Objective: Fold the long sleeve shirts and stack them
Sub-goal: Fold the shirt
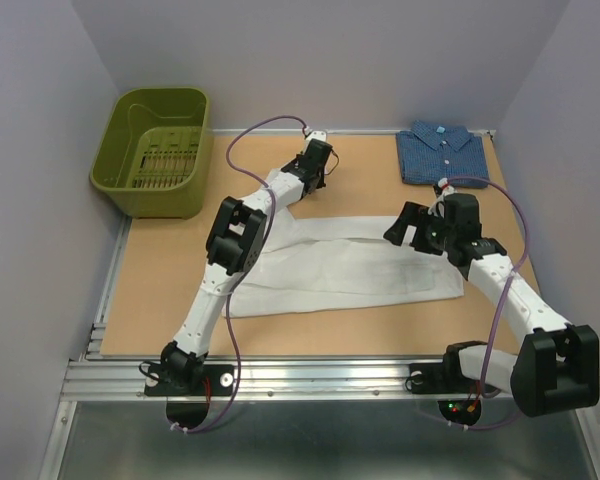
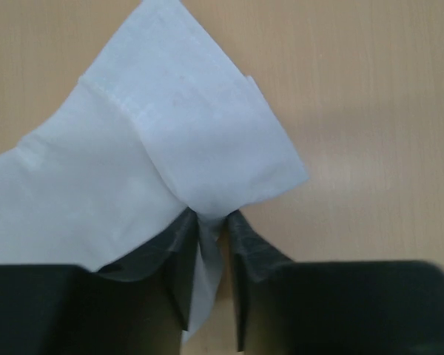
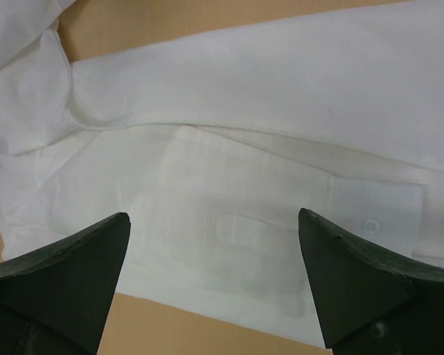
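White shirt (image 1: 350,265) lies flat across the middle of the bench (image 1: 170,320), folded into a long band, thin and creased. One sleeve (image 1: 283,190) reaches toward the far edge, cuff (image 2: 207,126) pinched. Dark blue shirt (image 1: 442,152) sits neatly folded, collar (image 1: 440,133) up, in the far-right corner.

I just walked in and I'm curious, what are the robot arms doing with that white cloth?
They are folding shirts. The left gripper pinches what looks like a cuff of the white shirt, which is spread on the table. The right gripper hangs open above it. The dark blue shirt already lies folded at the far right corner.
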Controlling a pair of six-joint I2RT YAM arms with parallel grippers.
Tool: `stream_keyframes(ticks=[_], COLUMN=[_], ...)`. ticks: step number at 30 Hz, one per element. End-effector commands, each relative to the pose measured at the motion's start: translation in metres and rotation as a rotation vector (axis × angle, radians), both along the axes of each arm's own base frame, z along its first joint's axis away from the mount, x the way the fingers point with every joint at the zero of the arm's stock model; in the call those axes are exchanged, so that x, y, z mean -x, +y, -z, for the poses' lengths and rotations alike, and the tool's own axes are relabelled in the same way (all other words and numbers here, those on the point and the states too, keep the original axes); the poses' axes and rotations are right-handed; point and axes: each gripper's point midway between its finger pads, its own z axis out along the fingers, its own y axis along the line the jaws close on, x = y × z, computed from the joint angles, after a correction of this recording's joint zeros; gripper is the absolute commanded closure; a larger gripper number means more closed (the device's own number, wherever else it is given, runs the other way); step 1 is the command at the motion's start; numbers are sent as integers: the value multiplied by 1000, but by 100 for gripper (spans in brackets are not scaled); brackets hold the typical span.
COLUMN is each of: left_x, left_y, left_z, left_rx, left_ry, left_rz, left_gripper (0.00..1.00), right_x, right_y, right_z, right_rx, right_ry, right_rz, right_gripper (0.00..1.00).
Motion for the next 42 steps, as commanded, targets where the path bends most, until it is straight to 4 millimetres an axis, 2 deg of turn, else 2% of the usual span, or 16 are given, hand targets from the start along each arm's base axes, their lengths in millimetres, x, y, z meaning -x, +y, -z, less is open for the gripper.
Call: stream_keyframes(ticks=[1,4,9,12,13,15,16,18,19,21,22,25,26,27,33,42], left_x=[24,28,24,27,33,47,63,88,105,142,160,222,248,269,389,455], left_y=[10,11,9,3,-3,-11,-20,-31,-33,-50,-49,-64,-73,-73,-82,-41], left_z=[32,33,-15,-81,-124,-157,-196,-212,-245,-244,-270,-280,-265,-279,-270,-219], left_rx=[-20,-17,-3,50,90,118,155,163,193,200,234,283,284,311,397,400], left_ry=[137,145,66,-24,-88,-126,-179,-192,-242,-221,-259,-243,-201,-220,-129,-6], left_rz=[-47,-36,1,39,59,110,146,219,250,345,374,502,564,598,858,967], left_gripper=[79,100,100,100,100,100,100,100,100,100,100,100,100,100,100,100], right_x=[7,8,9,6,3,0,2,-2,0,0,2,10,14,18,39,50], right_y=[3,3,2,-2,-6,-13,-17,-30,-35,-49,-52,-71,-79,-83,-100,-47], right_z=[2,1,-6,-18,-29,-40,-49,-66,-78,-95,-101,-126,-139,-145,-177,-165], right_rx=[-2,-4,-8,3,18,38,48,82,91,118,125,157,164,167,163,62], right_ry=[-10,-12,-35,-71,-106,-138,-164,-215,-252,-305,-324,-400,-437,-455,-555,-521], right_rz=[-27,-24,-21,5,21,55,78,145,170,240,256,347,391,409,493,194], right_gripper=[0,0,0,0,0,0,0,0,0,0,0,0,0,0,0,0])
